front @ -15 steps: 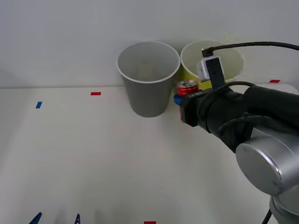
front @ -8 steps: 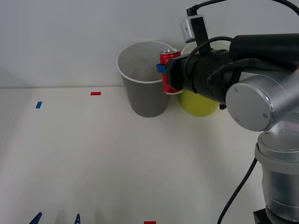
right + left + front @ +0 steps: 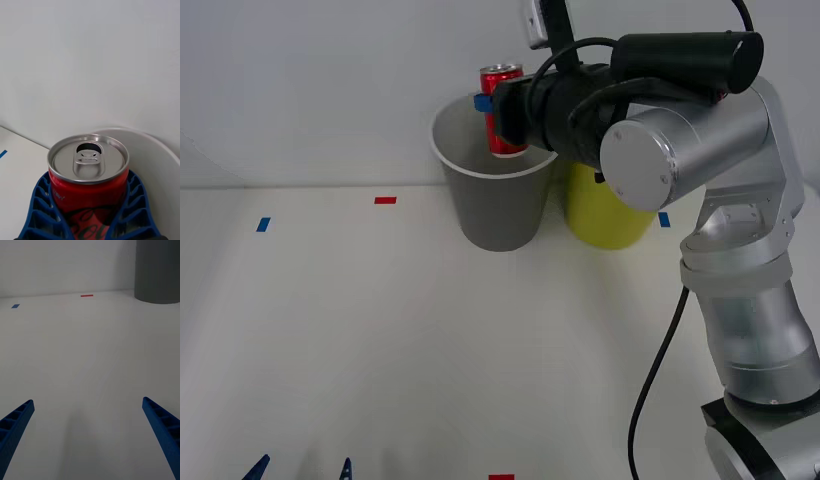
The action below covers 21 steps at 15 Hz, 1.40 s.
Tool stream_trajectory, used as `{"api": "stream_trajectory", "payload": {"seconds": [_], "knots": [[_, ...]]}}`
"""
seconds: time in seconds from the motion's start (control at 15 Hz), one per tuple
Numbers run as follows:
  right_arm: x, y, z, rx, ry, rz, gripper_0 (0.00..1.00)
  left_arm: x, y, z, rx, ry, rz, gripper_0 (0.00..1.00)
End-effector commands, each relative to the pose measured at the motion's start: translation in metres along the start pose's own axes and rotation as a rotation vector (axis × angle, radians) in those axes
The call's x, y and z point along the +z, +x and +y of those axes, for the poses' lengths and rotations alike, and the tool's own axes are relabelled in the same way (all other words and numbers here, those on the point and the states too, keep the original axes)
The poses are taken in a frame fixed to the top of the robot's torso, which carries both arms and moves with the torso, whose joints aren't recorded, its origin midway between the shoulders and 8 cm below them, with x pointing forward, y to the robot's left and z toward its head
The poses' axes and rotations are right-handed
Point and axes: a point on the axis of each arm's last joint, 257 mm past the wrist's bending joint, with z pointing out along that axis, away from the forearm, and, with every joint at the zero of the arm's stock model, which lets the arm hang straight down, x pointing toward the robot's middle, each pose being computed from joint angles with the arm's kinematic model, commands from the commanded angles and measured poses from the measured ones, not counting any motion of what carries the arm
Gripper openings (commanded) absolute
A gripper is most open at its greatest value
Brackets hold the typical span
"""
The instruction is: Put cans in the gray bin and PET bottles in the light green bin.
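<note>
The right gripper is clamping the red can upright, hovering above the gray bin, left of the light green bin. The drop step is in hand; next the fingers should be opening. The left gripper is waiting spread apart, low over the near table.

**How my cams sit**

Front cam: above my arms, looks fwd and down over the table to the far wall. Right wrist cam: v. close behind the red can, facing the wall. Left wrist cam: low, near the tabletop. It and the front cam share the gray bin.
</note>
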Motion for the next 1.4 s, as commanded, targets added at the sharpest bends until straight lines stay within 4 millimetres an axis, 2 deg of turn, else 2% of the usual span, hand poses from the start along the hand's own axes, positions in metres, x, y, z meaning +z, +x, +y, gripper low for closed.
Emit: {"api": "stream_trajectory", "payload": {"seconds": [0.07,0.2,0.67,1.4], "knots": [[0.011,-0.014,-0.011,-0.010,0.007,-0.040,0.00,0.000,0.000,0.000,0.000,0.000,0.000,1.00],[0.016,-0.012,-0.015,-0.009,0.012,-0.040,0.00,0.000,0.000,0.000,0.000,0.000,0.000,1.00],[0.057,-0.008,-0.027,0.011,0.027,-0.073,0.00,0.000,0.000,0.000,0.000,0.000,0.000,1.00],[0.060,-0.005,-0.022,-0.021,0.020,-0.068,0.00,0.000,0.000,0.000,0.000,0.000,0.000,1.00]]}}
